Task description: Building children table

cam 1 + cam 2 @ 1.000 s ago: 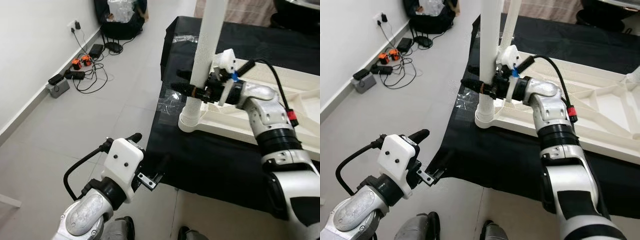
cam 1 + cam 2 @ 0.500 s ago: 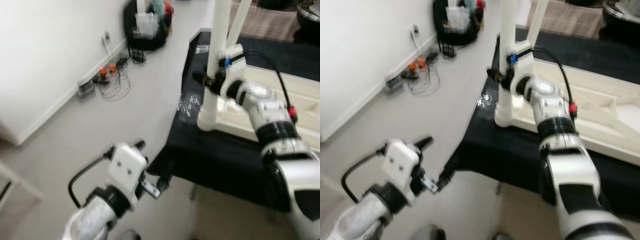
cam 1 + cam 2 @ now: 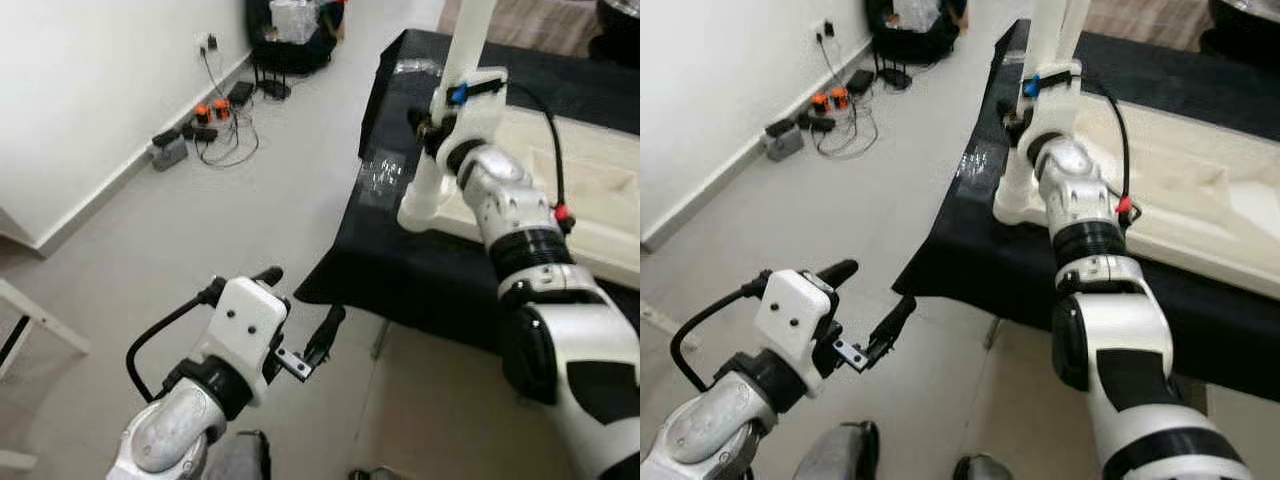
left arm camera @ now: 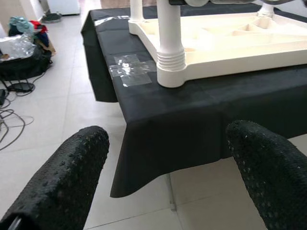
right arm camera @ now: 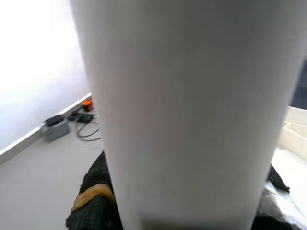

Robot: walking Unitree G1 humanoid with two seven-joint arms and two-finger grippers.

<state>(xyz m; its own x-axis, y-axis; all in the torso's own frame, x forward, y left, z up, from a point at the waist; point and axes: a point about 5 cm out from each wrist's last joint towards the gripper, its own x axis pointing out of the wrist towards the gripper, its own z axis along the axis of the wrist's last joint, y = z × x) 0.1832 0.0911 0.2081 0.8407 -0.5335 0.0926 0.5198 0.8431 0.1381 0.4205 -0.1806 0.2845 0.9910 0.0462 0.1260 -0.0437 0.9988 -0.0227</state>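
Floor (image 3: 180, 250): pale grey tile, evenly lit. White wall (image 3: 80, 80) on my left with grey skirting. Tangle of black cables and orange chargers (image 3: 205, 122) along its foot. Dark bag (image 3: 290, 30) farther back. Black cloth (image 3: 420, 275) draped over low platform ahead.

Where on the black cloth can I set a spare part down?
The near strip of black cloth between its front edge and the white tabletop is bare. Crowded at the corner: taped patch, table leg, right hand.

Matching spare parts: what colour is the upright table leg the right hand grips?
Cream-white plastic table leg, clearest in the left wrist view.
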